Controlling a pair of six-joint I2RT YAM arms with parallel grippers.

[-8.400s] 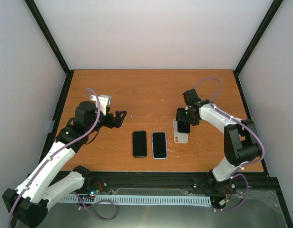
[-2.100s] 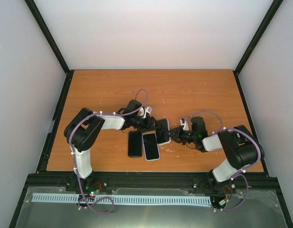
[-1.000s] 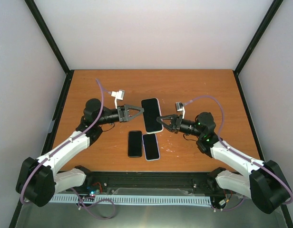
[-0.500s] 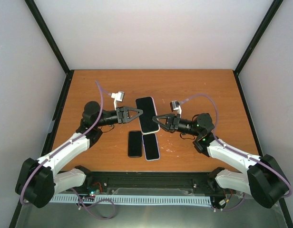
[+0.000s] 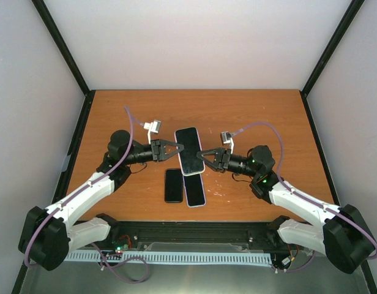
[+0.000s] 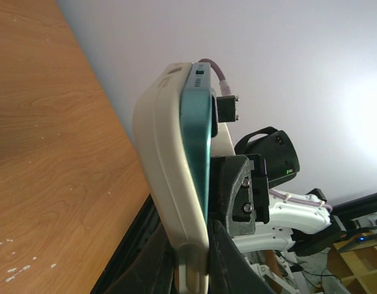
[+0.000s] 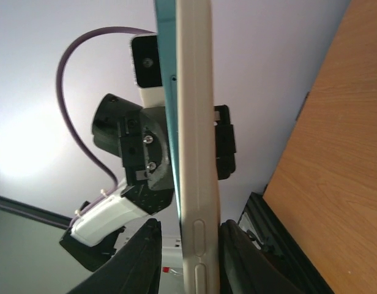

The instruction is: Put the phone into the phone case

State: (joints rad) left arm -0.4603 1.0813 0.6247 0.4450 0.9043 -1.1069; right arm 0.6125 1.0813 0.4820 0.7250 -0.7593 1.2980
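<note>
A teal phone (image 6: 199,141) sits in a cream phone case (image 6: 167,177), held in the air over the table's middle. From above it shows as a dark screen with a pale rim (image 5: 190,151). My left gripper (image 5: 177,149) is shut on the case's left edge; in the left wrist view (image 6: 191,245) both fingers press on it. My right gripper (image 5: 204,155) is at the right edge. In the right wrist view (image 7: 190,228) one finger touches the case (image 7: 197,122), while a gap shows between the other finger and the phone (image 7: 169,73).
Two more phones lie flat on the wooden table (image 5: 256,116) just below the held one: a black one (image 5: 174,185) and a pale-rimmed one (image 5: 195,192). Black frame posts and white walls bound the table.
My left gripper has closed on the case's left edge. The right jaws are closing. The cased phone has shifted slightly left.
</note>
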